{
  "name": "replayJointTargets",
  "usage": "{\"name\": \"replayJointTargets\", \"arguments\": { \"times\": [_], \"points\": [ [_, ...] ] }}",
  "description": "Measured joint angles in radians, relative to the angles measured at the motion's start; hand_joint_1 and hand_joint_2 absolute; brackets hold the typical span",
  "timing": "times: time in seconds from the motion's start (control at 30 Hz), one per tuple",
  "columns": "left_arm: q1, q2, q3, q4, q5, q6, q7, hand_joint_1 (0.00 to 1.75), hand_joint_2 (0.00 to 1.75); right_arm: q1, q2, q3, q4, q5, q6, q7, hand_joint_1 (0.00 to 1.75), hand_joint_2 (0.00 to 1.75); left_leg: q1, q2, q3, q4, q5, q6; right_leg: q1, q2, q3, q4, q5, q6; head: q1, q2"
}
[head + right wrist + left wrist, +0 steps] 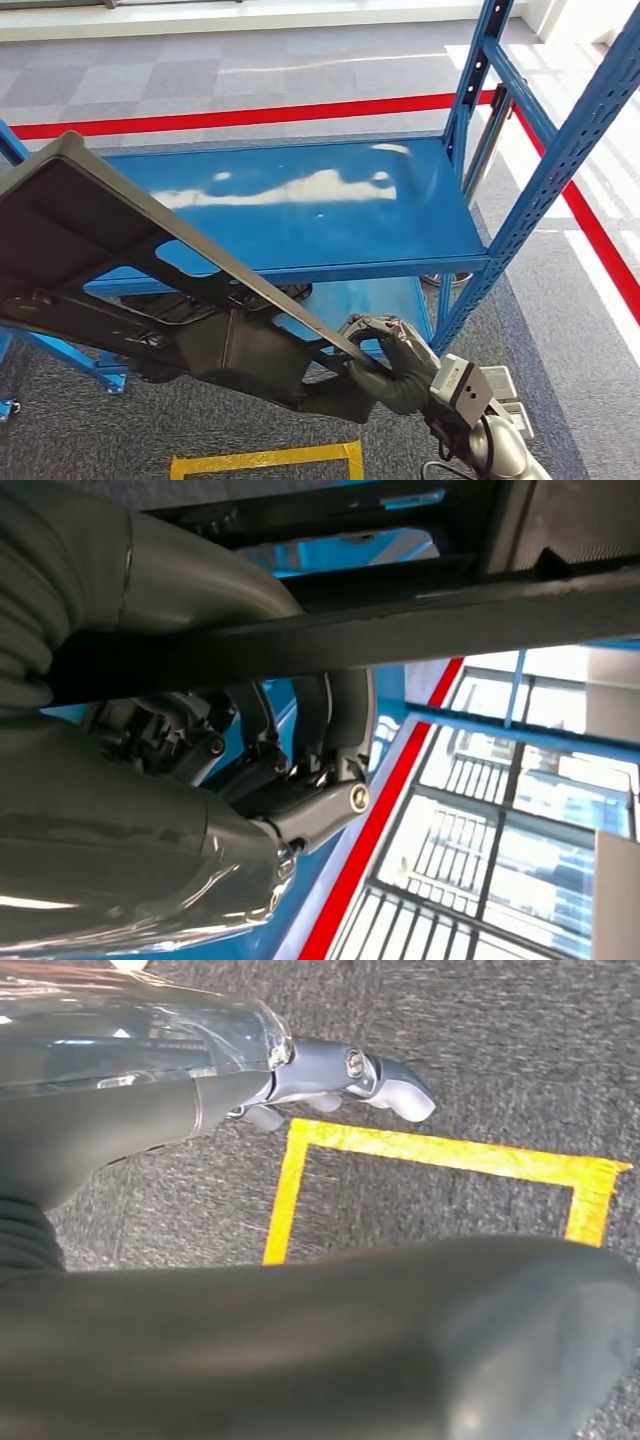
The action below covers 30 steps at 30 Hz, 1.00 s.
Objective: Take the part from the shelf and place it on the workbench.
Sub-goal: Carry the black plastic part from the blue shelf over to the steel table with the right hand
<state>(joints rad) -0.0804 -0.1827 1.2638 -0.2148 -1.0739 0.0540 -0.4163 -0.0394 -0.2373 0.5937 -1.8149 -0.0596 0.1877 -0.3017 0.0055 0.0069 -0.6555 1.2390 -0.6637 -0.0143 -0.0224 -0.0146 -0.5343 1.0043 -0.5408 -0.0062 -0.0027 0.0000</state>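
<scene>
Part point(113, 230), a large dark moulded panel, fills the left and lower centre of the head view, tilted with its far corner high at the upper left and its near end low by the right hand point(389, 365). It hangs clear in front of the blue shelf point(317, 205), whose deck at frame centre lies bare behind it. The right hand grips the panel's lower edge at the bottom centre-right, fingers point(332, 720) wrapped round a dark bar in the right wrist view. The left hand point(355, 1080) shows at the top of its own wrist view over grey carpet and yellow floor tape point(445, 1150); whether it holds the panel I cannot tell, though something dark and broad crosses the bottom of that picture.

The carry looks under way, with no workbench surface showing. Doing it well probably means keeping the long panel level, swinging its high end clear of the blue upright point(558, 150) at the right, and turning slowly so the grip doesn't slip.
</scene>
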Motion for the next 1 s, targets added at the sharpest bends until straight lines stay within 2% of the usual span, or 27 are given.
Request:
{"name": "replayJointTargets", "arguments": {
  "times": [0.03, 0.07, 0.1, 0.17, 0.2, 0.23, 0.27, 0.33, 0.37, 0.4, 0.43, 0.5, 0.53, 0.57, 0.6, 0.67, 0.7, 0.73, 0.77, 0.83, 0.87, 0.9, 0.93, 1.0],
  "points": [
    [0.000, 0.000, 0.000, 0.000, 0.000, 0.000, 0.000, 0.00, 1.75, 0.000, 0.002, 0.001, 0.001, 0.000, 0.000, 0.000, 1.75, 1.75, 0.003, 0.000, -0.003, 0.039, -0.013, -0.004, 0.000, -0.001, -0.011, 0.001, 0.007, 0.001, 0.000, 0.000],
    [0.000, 0.000, 0.000, 0.000, 0.000, 0.000, -0.001, 0.00, 1.75, 0.000, 0.004, 0.002, 0.002, -0.001, 0.000, -0.001, 1.75, 1.75, 0.006, 0.000, 0.010, 0.045, -0.004, -0.007, -0.001, -0.002, -0.022, 0.004, 0.014, 0.004, 0.000, 0.000],
    [0.000, 0.001, 0.000, 0.000, 0.000, 0.000, -0.001, 0.00, 1.75, 0.000, 0.007, 0.003, 0.003, -0.002, 0.000, -0.001, 1.75, 1.75, 0.009, 0.000, 0.039, 0.016, 0.019, -0.009, -0.002, -0.002, -0.031, 0.007, 0.019, 0.007, 0.000, 0.000],
    [-0.001, 0.001, 0.001, 0.000, 0.000, 0.000, -0.004, 0.00, 1.75, -0.001, 0.015, 0.005, 0.003, -0.007, 0.001, -0.004, 1.75, 1.75, 0.013, -0.001, 0.129, -0.117, 0.068, -0.010, -0.004, -0.002, -0.048, 0.015, 0.028, 0.016, 0.000, 0.000],
    [-0.003, 0.001, 0.001, 0.000, 0.000, 0.000, -0.005, 0.00, 1.75, -0.001, 0.019, 0.006, 0.003, -0.011, 0.001, -0.005, 1.75, 1.75, 0.012, -0.004, 0.166, -0.177, 0.079, -0.008, -0.004, -0.001, -0.054, 0.019, 0.032, 0.022, 0.000, 0.000],
    [-0.003, 0.001, 0.001, 0.000, 0.000, 0.000, -0.006, 0.00, 1.75, -0.002, 0.023, 0.008, 0.003, -0.015, 0.003, -0.006, 1.75, 1.75, 0.011, -0.006, 0.187, -0.217, 0.081, -0.006, -0.004, -0.001, -0.058, 0.022, 0.037, 0.029, 0.001, 0.000],
    [-0.004, 0.001, 0.001, 0.000, 0.000, 0.000, -0.007, 0.00, 1.75, -0.003, 0.026, 0.010, 0.003, -0.019, 0.004, -0.008, 1.75, 1.75, 0.009, -0.008, 0.193, -0.233, 0.077, -0.003, -0.003, -0.001, -0.062, 0.022, 0.044, 0.038, 0.001, 0.000],
    [-0.005, 0.001, 0.001, 0.000, 0.000, 0.000, -0.007, 0.00, 1.75, -0.005, 0.031, 0.014, 0.004, -0.024, 0.006, -0.013, 1.75, 1.75, 0.007, -0.007, 0.184, -0.240, 0.082, 0.010, -0.005, 0.000, -0.070, 0.023, 0.052, 0.053, 0.001, 0.000],
    [-0.005, 0.001, 0.001, 0.000, 0.000, 0.001, -0.007, 0.00, 1.75, -0.005, 0.032, 0.016, 0.005, -0.025, 0.006, -0.016, 1.75, 1.75, 0.008, -0.005, 0.177, -0.242, 0.087, 0.020, -0.006, 0.001, -0.076, 0.031, 0.041, 0.058, 0.001, 0.000],
    [-0.005, 0.002, 0.001, 0.000, 0.000, 0.001, -0.008, 0.00, 1.75, -0.005, 0.033, 0.018, 0.005, -0.026, 0.006, -0.017, 1.75, 1.75, 0.007, -0.002, 0.169, -0.243, 0.094, 0.030, -0.007, 0.002, -0.086, 0.054, 0.015, 0.059, 0.002, 0.000],
    [-0.005, 0.002, 0.001, 0.000, 0.000, 0.002, -0.008, 0.00, 1.75, -0.005, 0.033, 0.019, 0.006, -0.027, 0.006, -0.018, 1.75, 1.75, 0.007, 0.000, 0.159, -0.244, 0.102, 0.039, -0.008, 0.003, -0.101, 0.095, -0.025, 0.058, 0.002, 0.000],
    [-0.005, 0.003, 0.001, 0.000, 0.000, 0.003, -0.009, 0.00, 1.75, -0.005, 0.033, 0.023, 0.008, -0.028, 0.006, -0.018, 1.75, 1.75, 0.000, 0.002, 0.138, -0.240, 0.116, 0.049, -0.005, 0.003, -0.134, 0.217, -0.107, 0.055, 0.002, 0.000],
    [-0.005, 0.003, 0.002, 0.000, 0.000, 0.004, -0.009, 0.00, 1.75, -0.005, 0.033, 0.024, 0.010, -0.028, 0.006, -0.018, 1.75, 1.75, -0.004, 0.003, 0.127, -0.236, 0.123, 0.051, -0.003, 0.004, -0.142, 0.266, -0.126, 0.055, 0.002, 0.000],
    [-0.005, 0.003, 0.002, 0.000, 0.000, 0.004, -0.010, 0.00, 1.75, -0.004, 0.033, 0.025, 0.011, -0.029, 0.007, -0.018, 1.75, 1.75, -0.008, 0.004, 0.116, -0.233, 0.128, 0.053, -0.001, 0.004, -0.136, 0.290, -0.124, 0.053, 0.002, 0.000],
    [-0.005, 0.003, 0.002, 0.000, 0.000, 0.004, -0.010, 0.00, 1.75, -0.005, 0.033, 0.026, 0.012, -0.030, 0.007, -0.019, 1.75, 1.75, -0.011, 0.005, 0.107, -0.229, 0.133, 0.054, 0.001, 0.005, -0.113, 0.274, -0.105, 0.051, 0.002, 0.000],
    [-0.005, 0.003, 0.002, 0.000, 0.000, 0.003, -0.012, 0.00, 1.75, -0.007, 0.033, 0.028, 0.013, -0.033, 0.010, -0.022, 1.75, 1.75, -0.016, 0.005, 0.093, -0.221, 0.139, 0.054, 0.009, 0.005, -0.026, 0.154, -0.058, 0.040, 0.002, 0.000],
    [-0.005, 0.003, 0.002, 0.000, 0.000, 0.002, -0.012, 0.00, 1.75, -0.009, 0.033, 0.028, 0.013, -0.034, 0.014, -0.023, 1.75, 1.75, -0.018, 0.005, 0.088, -0.218, 0.142, 0.052, 0.013, 0.005, 0.017, 0.087, -0.045, 0.032, 0.002, 0.000],
    [-0.006, 0.003, 0.002, 0.000, 0.000, 0.001, -0.013, 0.00, 1.75, -0.011, 0.033, 0.029, 0.013, -0.035, 0.016, -0.025, 1.75, 1.75, -0.020, 0.005, 0.084, -0.215, 0.146, 0.049, 0.017, 0.005, 0.045, 0.038, -0.040, 0.025, 0.002, 0.000],
    [-0.006, 0.003, 0.002, 0.000, 0.000, 0.000, -0.013, 0.00, 1.75, -0.012, 0.033, 0.029, 0.013, -0.036, 0.019, -0.027, 1.75, 1.75, -0.020, 0.005, 0.081, -0.213, 0.150, 0.044, 0.020, 0.005, 0.058, 0.013, -0.041, 0.020, 0.002, 0.000],
    [-0.006, 0.004, 0.002, 0.000, 0.000, 0.000, -0.014, 0.00, 1.75, -0.015, 0.033, 0.030, 0.013, -0.039, 0.024, -0.032, 1.75, 1.75, -0.019, 0.005, 0.075, -0.210, 0.156, 0.032, 0.019, 0.004, 0.055, 0.000, -0.037, 0.014, 0.001, 0.000],
    [-0.006, 0.004, 0.002, 0.000, -0.001, 0.000, -0.014, 0.00, 1.75, -0.016, 0.033, 0.030, 0.013, -0.041, 0.027, -0.034, 1.75, 1.75, -0.019, 0.004, 0.069, -0.204, 0.148, 0.025, 0.016, 0.003, 0.052, -0.006, -0.033, 0.009, 0.001, 0.000],
    [-0.006, 0.005, 0.002, 0.000, -0.002, 0.000, -0.014, 0.00, 1.75, -0.017, 0.034, 0.031, 0.013, -0.044, 0.029, -0.036, 1.75, 1.75, -0.018, 0.002, 0.060, -0.185, 0.126, 0.019, 0.013, 0.002, 0.046, -0.011, -0.028, 0.002, 0.001, 0.000],
    [-0.005, 0.007, 0.002, 0.000, -0.003, 0.000, -0.014, 0.00, 1.75, -0.017, 0.034, 0.031, 0.013, -0.047, 0.032, -0.037, 1.75, 1.75, -0.015, 0.000, 0.046, -0.150, 0.092, 0.011, 0.009, 0.001, 0.038, -0.015, -0.022, -0.003, 0.000, 0.000],
    [-0.005, 0.008, 0.002, 0.000, -0.006, -0.001, -0.011, 0.00, 1.75, -0.017, 0.034, 0.031, 0.013, -0.051, 0.038, -0.040, 1.75, 1.75, -0.007, 0.000, 0.010, -0.035, 0.015, -0.002, 0.008, 0.000, 0.018, -0.011, -0.011, -0.008, 0.000, 0.000]
  ]
}}
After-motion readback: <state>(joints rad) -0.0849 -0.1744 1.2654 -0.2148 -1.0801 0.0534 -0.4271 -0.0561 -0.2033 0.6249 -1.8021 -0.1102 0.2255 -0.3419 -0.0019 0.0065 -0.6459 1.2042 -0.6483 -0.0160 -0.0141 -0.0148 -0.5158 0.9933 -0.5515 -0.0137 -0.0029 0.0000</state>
